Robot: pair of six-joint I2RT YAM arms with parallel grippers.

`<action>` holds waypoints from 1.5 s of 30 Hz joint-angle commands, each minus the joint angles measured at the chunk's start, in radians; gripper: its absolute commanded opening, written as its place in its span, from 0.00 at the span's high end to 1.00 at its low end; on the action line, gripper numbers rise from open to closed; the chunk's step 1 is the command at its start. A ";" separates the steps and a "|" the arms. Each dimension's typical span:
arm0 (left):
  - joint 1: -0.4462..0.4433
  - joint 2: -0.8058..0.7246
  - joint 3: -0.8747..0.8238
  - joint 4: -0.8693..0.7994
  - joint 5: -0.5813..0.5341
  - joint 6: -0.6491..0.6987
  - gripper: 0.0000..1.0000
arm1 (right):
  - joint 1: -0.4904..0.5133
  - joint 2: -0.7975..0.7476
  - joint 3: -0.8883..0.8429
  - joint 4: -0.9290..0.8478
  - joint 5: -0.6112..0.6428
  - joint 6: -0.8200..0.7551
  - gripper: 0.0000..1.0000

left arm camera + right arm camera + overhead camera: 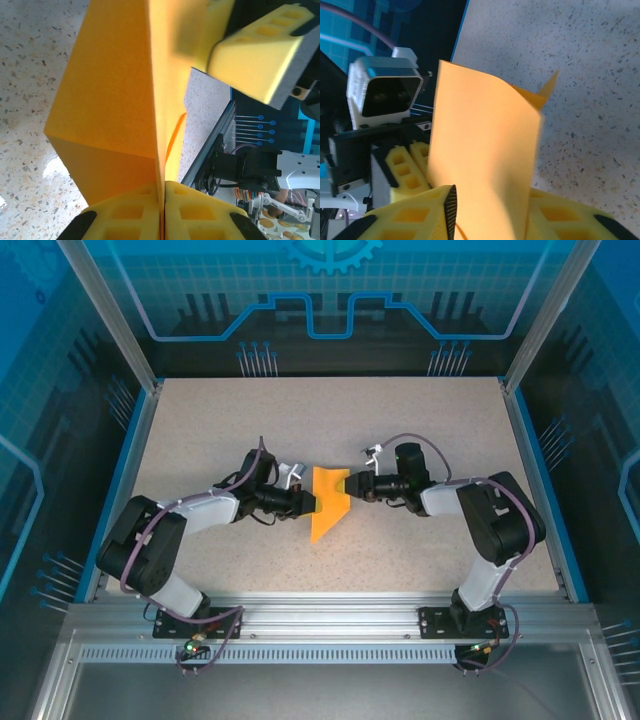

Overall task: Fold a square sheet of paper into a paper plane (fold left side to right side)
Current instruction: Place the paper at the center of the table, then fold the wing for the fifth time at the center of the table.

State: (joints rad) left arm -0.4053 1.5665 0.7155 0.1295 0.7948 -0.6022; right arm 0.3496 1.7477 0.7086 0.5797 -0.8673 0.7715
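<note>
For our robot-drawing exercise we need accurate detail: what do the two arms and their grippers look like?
The left arm and right arm share bulky black joint housings joined by light grey links, with thin purplish cables looping along them. The left gripper and right gripper have yellow foam-like pads moulded with rectangular recesses, edged in black.

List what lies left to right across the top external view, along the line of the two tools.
left arm → left tool → square sheet of paper, partly folded → right tool → right arm
</note>
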 commanded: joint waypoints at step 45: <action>-0.410 -0.201 0.120 -0.516 -0.733 0.289 0.30 | 0.020 -0.062 0.265 -0.880 0.312 -0.063 0.98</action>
State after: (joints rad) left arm -0.7620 1.3483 0.7948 -0.2584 0.2340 -0.3473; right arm 0.3553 1.6646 0.9447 -0.2161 -0.5770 0.6842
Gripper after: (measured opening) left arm 0.697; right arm 0.045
